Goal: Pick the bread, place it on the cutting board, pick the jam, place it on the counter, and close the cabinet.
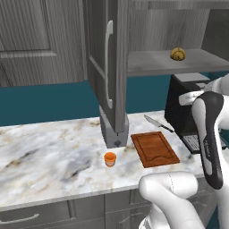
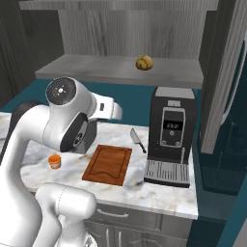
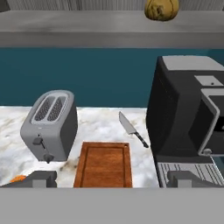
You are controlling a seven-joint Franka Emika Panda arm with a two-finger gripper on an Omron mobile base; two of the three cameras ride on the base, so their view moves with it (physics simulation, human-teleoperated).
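I see the gripper [image 3: 107, 178] spread wide, holding nothing, above the cutting board [image 3: 104, 165]. The bread [image 1: 178, 54] sits on the shelf of the open cabinet [image 1: 109, 67]. The jam [image 1: 110, 159] stands on the counter [image 1: 49, 152], left of the board.

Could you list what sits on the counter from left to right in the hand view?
Toaster → cutting board → knife → coffee machine.

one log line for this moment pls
end effector: open, empty | bread: on cabinet shelf | jam: on counter | cutting board: bare | cabinet: open
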